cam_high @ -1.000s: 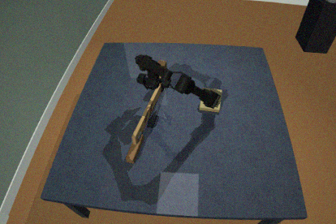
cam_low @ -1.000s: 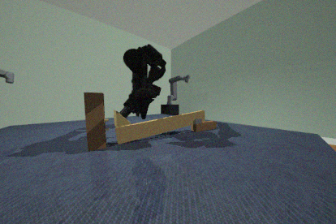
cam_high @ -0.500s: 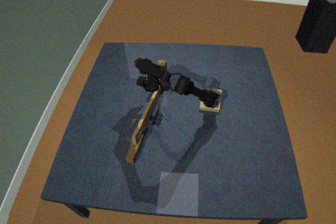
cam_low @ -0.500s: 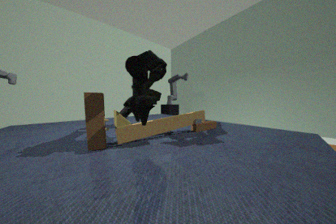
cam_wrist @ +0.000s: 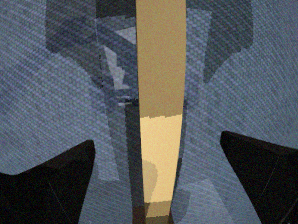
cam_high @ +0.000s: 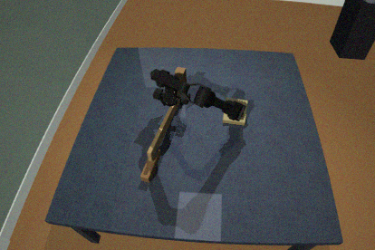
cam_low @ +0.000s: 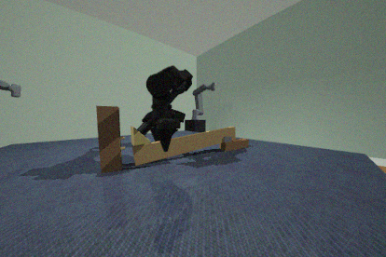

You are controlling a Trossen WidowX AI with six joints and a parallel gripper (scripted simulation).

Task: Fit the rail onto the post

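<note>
The long wooden rail [cam_high: 161,130] [cam_low: 198,143] [cam_wrist: 161,75] slopes down from the bracket on the low footboard block [cam_high: 146,176] [cam_low: 240,143] to the table. Its near end is low, a small gap away from the upright post [cam_high: 180,71] [cam_low: 109,140]. Two pegs stick out of the post towards the rail, and the exterior view shows them outside it. My gripper [cam_low: 166,146] [cam_wrist: 160,143] is open and points down over the rail near its post end. One finger is on each side, with space between each finger and the rail. The holes in the rail's end are hidden.
The arm reaches over from its base on a pale yellow block [cam_high: 228,120], which stands to the right of the rail in the top view. The blue table [cam_high: 269,181] carries the arm's shadows. A black box-like stand [cam_high: 357,33] is beyond the table.
</note>
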